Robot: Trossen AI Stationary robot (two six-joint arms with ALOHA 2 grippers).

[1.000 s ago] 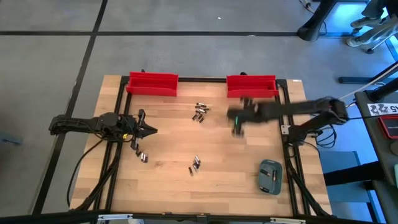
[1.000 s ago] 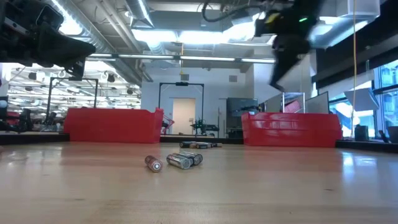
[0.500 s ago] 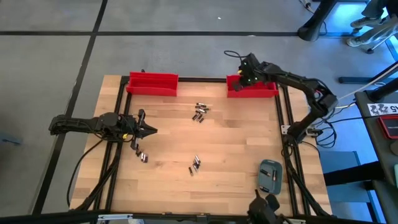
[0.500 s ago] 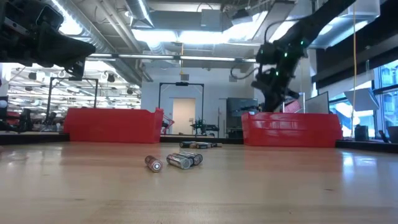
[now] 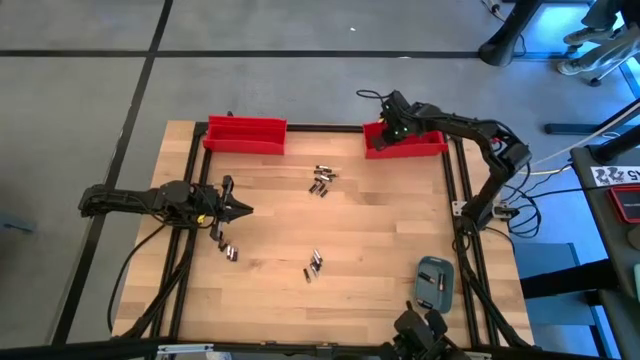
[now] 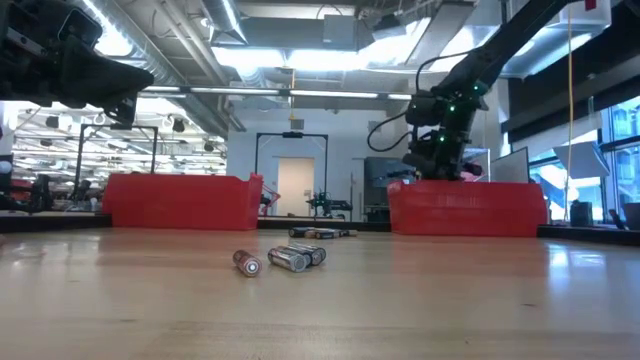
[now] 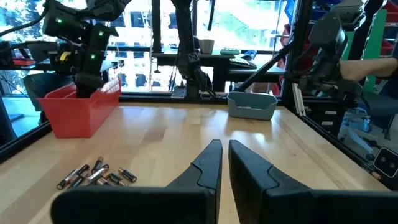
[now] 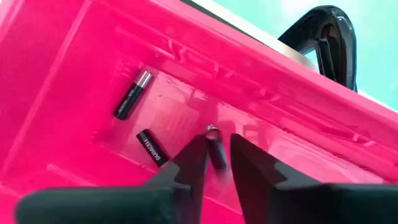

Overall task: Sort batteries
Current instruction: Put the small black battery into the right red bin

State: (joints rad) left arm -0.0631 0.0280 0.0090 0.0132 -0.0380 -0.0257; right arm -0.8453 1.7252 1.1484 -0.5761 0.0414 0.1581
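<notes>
My right gripper (image 8: pixel 214 149) over far-right red bin (image 5: pixel 405 140), fingers slightly parted, battery (image 8: pixel 216 149) dropping between them; two cells inside already. Left gripper (image 7: pixel 225 163) idle mid-left, fingers pressed together. Three battery clusters (image 5: pixel 320 180) left on tabletop (image 5: pixel 380 240) — early going, I reckon.

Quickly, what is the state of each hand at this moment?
Left hand: shut, holding nothing, above the table.
Right hand: slightly open over the right red bin, a battery between its fingers.
</notes>
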